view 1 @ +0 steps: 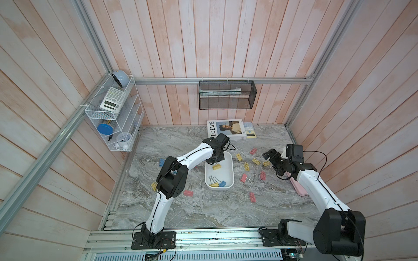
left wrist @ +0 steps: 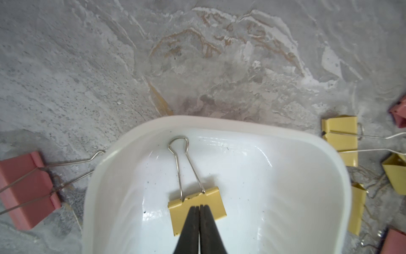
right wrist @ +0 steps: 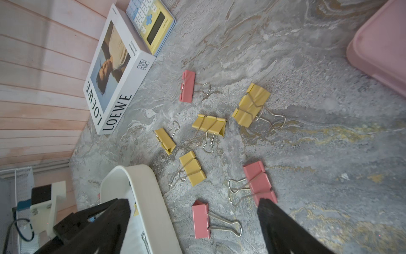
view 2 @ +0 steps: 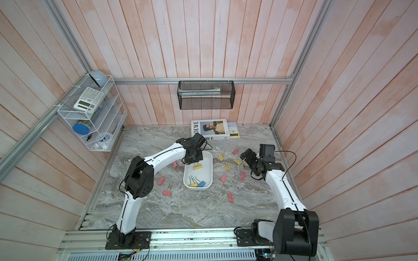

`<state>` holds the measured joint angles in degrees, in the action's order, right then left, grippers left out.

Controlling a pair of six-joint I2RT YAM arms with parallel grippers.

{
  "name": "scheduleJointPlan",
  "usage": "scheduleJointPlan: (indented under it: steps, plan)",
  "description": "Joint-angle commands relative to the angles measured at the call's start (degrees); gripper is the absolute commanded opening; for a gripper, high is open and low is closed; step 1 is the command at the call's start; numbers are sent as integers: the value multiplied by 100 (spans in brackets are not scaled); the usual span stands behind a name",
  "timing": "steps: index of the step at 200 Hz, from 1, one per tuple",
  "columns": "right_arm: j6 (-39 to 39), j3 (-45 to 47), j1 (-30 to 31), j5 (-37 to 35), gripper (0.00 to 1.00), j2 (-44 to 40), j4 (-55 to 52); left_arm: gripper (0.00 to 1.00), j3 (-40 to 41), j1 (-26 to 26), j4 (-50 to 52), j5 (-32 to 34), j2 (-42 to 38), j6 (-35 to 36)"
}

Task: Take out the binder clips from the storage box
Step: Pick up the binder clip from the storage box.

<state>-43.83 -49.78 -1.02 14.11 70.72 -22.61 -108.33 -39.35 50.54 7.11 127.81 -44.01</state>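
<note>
When read from above, in both top views: shows left gripper [view 1: 213, 161] down inside the far end of the storage box [view 1: 224, 175], closed over a yellow clip [view 1: 216, 167]; puts right gripper [view 1: 271, 159] well off to the box's right above the table [view 1: 203, 210], with jaws spread wide and nothing held. Leaves two more binder clips [view 1: 214, 184], one yellow and one blue, touching at the near end of the box. Counts the rest scattered on the table either side, several between box and right arm; mostly done, by my reckoning

Through the left wrist: finds black fingers [left wrist: 189, 228] pressed together right over the yellow body, one wire handle [left wrist: 178, 139] lying flat and pointing straight away toward the end wall. Cannot confirm what is pinched; probably the second handle, hidden under the pads. Sets the body's long edge across the fingers, handle in line with them. Calls for a straight lift first: walls close on three sides, open table only past the rim

Through the right wrist: shows both fingers far apart, a pink clip [right wrist: 201, 220] on the table between them, untouched, box rim beside one finger. Makes left arm the nearer one for the near-end pair as well. Worth keeping any drop clear of the pink case [right wrist: 384, 44], the book [right wrist: 114, 77] and clips already out
</note>
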Motion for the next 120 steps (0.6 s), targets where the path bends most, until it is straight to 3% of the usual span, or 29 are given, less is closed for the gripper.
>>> scheduleJointPlan:
  steps: [1,60,90,120]
  plan:
    - [289,-238,199,-271,98,-137,-380,10,-223,-20,324,311,208,-134]
    - [470,-303,582,-356,98,-190,-499,10,-519,-20,464,507,634,-178]
    - [506,-300,646,-357,98,-204,-542,18,-638,-6,513,591,778,-169]
    - [543,-309,673,-356,98,-242,-581,19,-741,7,557,616,912,-171]
